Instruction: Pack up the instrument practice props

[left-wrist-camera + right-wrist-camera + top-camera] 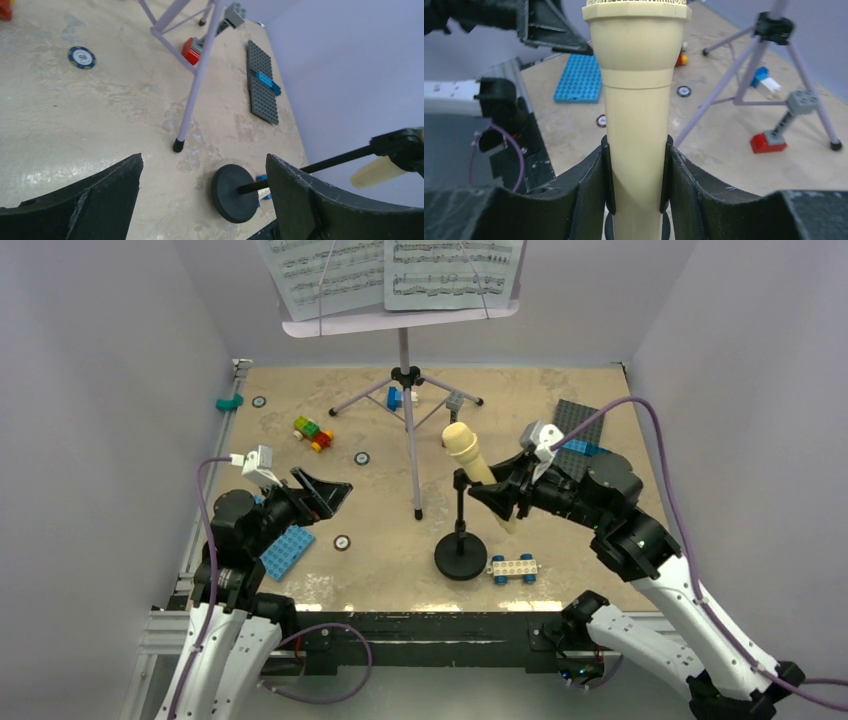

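Right fingers (487, 497) were partway closed and clamped on the cream-yellow toy microphone (636, 75), one on each side of its handle, right where the black clip (607, 175) of the mic stand (461, 558) hugged it. The mic's head poked out past the fingertips at a tilt, and the stand's round base sat on the worktop (385, 550) just below them.

Left fingers (325, 492) on my other arm stood wide open with nothing between them, hovering well apart from the mic and pointed roughly its way.

The lilac music stand (405, 390) stood beyond both sets of fingers, with one tripod foot planted between them and the white sheet-music pages (450, 270) resting up top. The blue baseplate (288, 552) lay just below and behind the left fingers, and the grey baseplate (577, 425) lay back behind the right ones.
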Action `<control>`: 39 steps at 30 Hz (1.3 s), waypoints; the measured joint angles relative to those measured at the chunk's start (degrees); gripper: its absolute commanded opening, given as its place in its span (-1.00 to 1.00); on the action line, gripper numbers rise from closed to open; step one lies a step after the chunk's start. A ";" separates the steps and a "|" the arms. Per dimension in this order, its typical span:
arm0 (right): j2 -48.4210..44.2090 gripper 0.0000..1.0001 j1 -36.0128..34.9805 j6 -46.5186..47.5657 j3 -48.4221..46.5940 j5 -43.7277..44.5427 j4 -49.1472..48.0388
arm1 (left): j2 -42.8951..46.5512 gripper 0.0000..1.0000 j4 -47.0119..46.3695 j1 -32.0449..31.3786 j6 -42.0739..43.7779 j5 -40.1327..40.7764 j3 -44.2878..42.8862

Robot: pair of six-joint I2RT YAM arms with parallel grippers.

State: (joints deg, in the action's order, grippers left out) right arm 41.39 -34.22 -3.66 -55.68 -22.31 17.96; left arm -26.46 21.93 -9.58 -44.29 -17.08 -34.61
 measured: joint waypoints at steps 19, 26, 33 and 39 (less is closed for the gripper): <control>8.59 -1.00 -12.35 11.65 11.17 -6.01 -25.42 | 1.92 1.00 -13.09 -0.20 3.19 -21.62 2.69; 9.90 -1.00 -12.39 9.73 11.39 -7.23 -28.09 | -0.61 1.00 -16.92 -0.20 2.89 -25.81 2.69; 7.48 -0.79 -12.39 6.82 14.01 -5.38 -28.94 | -3.87 1.00 -17.81 -0.22 2.89 -28.33 2.69; 4.26 -0.25 -12.39 5.88 16.24 -2.80 -28.46 | -4.48 1.00 -20.65 -0.37 2.99 -28.39 2.69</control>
State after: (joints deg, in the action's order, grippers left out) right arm 45.65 -46.61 2.22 -39.44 -25.10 -10.50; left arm -30.94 1.28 -9.96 -41.30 -45.47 -31.92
